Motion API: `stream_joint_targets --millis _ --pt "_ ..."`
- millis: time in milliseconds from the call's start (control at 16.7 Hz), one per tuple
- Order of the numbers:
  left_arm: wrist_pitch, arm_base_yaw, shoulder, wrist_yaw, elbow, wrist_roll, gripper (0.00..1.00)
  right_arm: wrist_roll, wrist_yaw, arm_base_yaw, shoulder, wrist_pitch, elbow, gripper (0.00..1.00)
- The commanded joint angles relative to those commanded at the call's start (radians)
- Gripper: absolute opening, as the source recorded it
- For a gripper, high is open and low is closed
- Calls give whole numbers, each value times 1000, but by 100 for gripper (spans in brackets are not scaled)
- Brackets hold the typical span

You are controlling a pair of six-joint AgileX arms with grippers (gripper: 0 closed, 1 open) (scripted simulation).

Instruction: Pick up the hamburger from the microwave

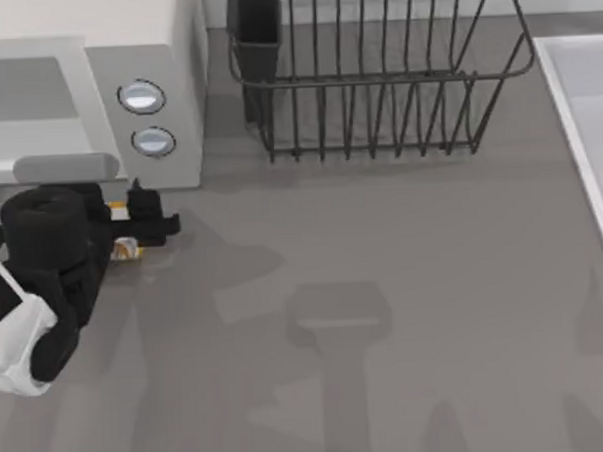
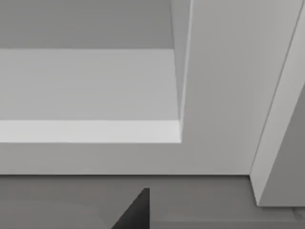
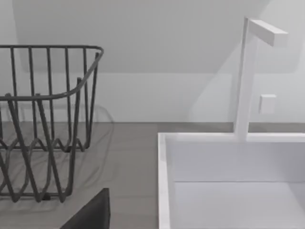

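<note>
Just below the white boxy microwave [image 1: 105, 84] at the table's left, our left gripper [image 1: 131, 225] sits low over the grey tabletop [image 1: 385, 312], its black fingers pinching the small cream hamburger with orange and yellow patches [image 1: 125, 250], which is out of the cavity and in front of the appliance's two round silver-blue knobs [image 1: 142, 97]. Left wrist view faces the open white cavity [image 2: 90, 86]. Right wrist view shows the dark wire dish rack [image 3: 43, 124] and white sink [image 3: 228, 181]; we can't tell the right claw's state.
</note>
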Motion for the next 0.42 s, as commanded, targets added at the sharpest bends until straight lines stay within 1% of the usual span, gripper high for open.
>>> stream_joint_targets --millis 60,120,420 --pt "0 0 0 0 0 0 98 0 0 0 0 0 0 100" --pt "0 0 0 0 0 0 100 0 0 0 0 0 0 100" --pt "0 0 0 0 0 0 100 0 0 0 0 0 0 100"
